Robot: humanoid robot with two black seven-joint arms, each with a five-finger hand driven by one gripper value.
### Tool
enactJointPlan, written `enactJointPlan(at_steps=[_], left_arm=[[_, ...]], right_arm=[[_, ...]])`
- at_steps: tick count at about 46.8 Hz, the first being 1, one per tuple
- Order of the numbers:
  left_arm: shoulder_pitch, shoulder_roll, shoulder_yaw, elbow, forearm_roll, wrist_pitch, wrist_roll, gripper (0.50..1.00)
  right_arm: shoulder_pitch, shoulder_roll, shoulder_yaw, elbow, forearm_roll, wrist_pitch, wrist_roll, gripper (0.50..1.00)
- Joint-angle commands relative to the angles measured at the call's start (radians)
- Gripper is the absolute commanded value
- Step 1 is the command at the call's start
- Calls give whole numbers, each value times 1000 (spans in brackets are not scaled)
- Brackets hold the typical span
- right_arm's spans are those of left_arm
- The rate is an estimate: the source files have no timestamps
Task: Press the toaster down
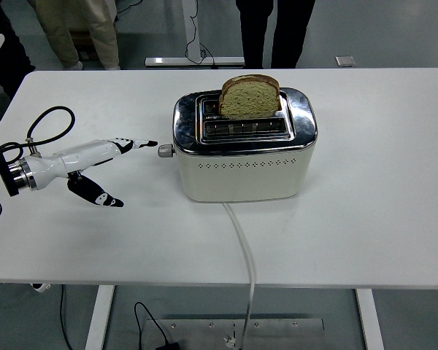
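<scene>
Left hand: the left hand (95,157) reaches in from the left edge over the white table (379,189); its fingers (135,144) are stretched out flat toward the right and hold nothing; the thumb (95,193) hangs down and apart from them; a black cable (47,120) loops behind the wrist

Gap: the fingertips are just beside the lever (163,151) but do not seem to touch it; a sliver of table shows between them

Lever: a small grey knob on the toaster's left end, sitting high on its slot; it looks not yet pushed down

Toaster: the toaster (242,157) stands near the middle of the table, cream body with a shiny metal top; its white cord (242,248) runs off the near edge

Bread: one slice of bread (250,96) stands upright in the far slot, most of it above the rim; the near slot looks empty

Right hand: not visible

Background: people's legs (274,29) stand beyond the far edge of the table

Progress: the reach toward the lever looks almost complete; the press itself is not done, judging by the raised bread and high knob

Left to do: get the fingertips onto the knob and push it down until the bread sinks; a flat open hand could slip off so small a knob
</scene>
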Motion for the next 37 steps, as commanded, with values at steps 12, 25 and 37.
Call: enactJointPlan(at_steps=[12,25,37], left_arm=[[-3,-11,20,5,1,0,0,1000],[-3,-15,21,7,1,1,0,1000],[-3,-28,40,31,1,1,0,1000]], right_arm=[[0,0,0,-1,0,-1,0,998],[0,0,0,-1,0,1,0,998],[0,0,0,1,0,1,0,998]])
